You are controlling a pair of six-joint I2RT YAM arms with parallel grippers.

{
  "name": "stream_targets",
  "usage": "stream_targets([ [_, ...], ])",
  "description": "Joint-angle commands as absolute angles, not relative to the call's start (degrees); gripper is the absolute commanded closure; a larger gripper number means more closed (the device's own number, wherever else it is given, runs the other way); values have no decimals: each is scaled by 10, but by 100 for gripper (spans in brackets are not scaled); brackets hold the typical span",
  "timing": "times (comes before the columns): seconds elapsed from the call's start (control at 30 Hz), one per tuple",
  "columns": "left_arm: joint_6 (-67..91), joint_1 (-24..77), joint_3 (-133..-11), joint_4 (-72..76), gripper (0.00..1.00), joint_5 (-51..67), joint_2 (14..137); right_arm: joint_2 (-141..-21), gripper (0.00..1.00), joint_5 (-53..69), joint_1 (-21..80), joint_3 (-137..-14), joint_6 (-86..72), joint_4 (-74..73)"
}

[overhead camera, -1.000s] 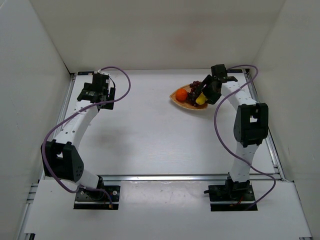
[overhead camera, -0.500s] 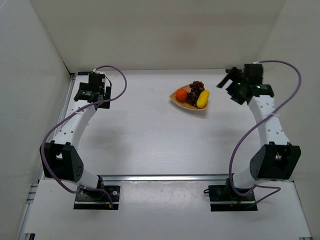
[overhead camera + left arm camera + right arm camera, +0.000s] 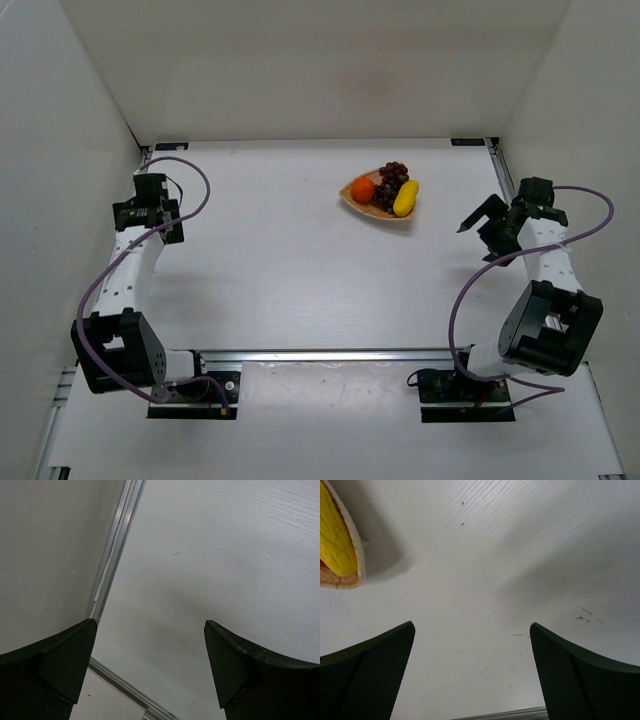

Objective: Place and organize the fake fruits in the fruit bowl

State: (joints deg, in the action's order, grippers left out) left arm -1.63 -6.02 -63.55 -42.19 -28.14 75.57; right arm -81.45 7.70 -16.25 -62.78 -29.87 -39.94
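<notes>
Across the centre of the top view the white table [image 3: 290, 270] is the biggest thing I have, with one arm at each side edge of it. My right gripper [image 3: 480, 216] sits at middle right, its jaws spread wide with nothing between them; in its wrist view I see only bare tabletop in the gap. My left gripper [image 3: 146, 208] is at middle left by the side rail, jaws likewise parted and empty.

The fruit bowl [image 3: 347, 197] rests in the upper centre of the frame, right of the midline. Inside it, the grape bunch [image 3: 392, 177] lies at the top, the yellow banana [image 3: 405, 198] along the right side and the orange [image 3: 363, 189] at the left, all three touching or close to it.

What matters for any tidying move: the bowl lies up and to the left of the right jaws, near them, and well apart from the left ones, so the right arm is the one I would use. The banana's long axis runs from upper right to lower left, and it is the fruit closest to that gripper. I judge the placing done
</notes>
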Motion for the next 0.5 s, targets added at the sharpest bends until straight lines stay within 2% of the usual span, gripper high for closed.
stream_targets([
  [0.0,1,-83,-619,-422,1,-275,719,-789,0,82,-165,-629,-284,-390],
  [0.47,7,-101,-597,-422,1,-244,694,-773,0,71,-165,-629,-279,-390],
])
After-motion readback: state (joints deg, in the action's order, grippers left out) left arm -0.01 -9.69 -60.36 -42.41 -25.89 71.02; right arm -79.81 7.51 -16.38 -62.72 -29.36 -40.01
